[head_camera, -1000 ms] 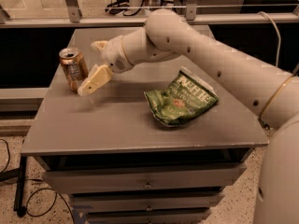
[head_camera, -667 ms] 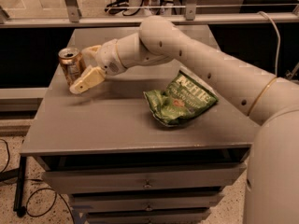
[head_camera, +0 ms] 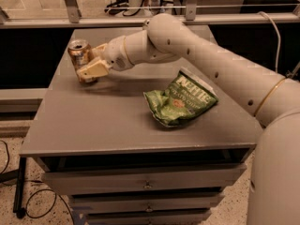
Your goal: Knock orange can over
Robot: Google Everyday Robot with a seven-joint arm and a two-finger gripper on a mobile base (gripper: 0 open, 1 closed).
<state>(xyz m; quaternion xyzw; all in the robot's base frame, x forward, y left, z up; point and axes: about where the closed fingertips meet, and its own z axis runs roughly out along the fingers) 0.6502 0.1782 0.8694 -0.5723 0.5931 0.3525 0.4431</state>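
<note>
The orange can [head_camera: 79,53], copper-orange with a silver top, stands upright near the left edge of the grey table [head_camera: 117,121]. My gripper [head_camera: 92,63] reaches in from the right at the end of the white arm and sits right against the can. One cream finger [head_camera: 93,70] crosses in front of the can's lower half and hides it. A second finger shows behind, by the can's upper right side.
A crumpled green chip bag [head_camera: 180,100] lies on the table right of centre, under the arm. The table's left edge is close to the can. A metal rail [head_camera: 140,18] runs behind the table. Drawers sit below the front edge.
The gripper has moved left and closed in on the can, now overlapping its lower half. The can still stands upright but has shifted a little back and to the right.
</note>
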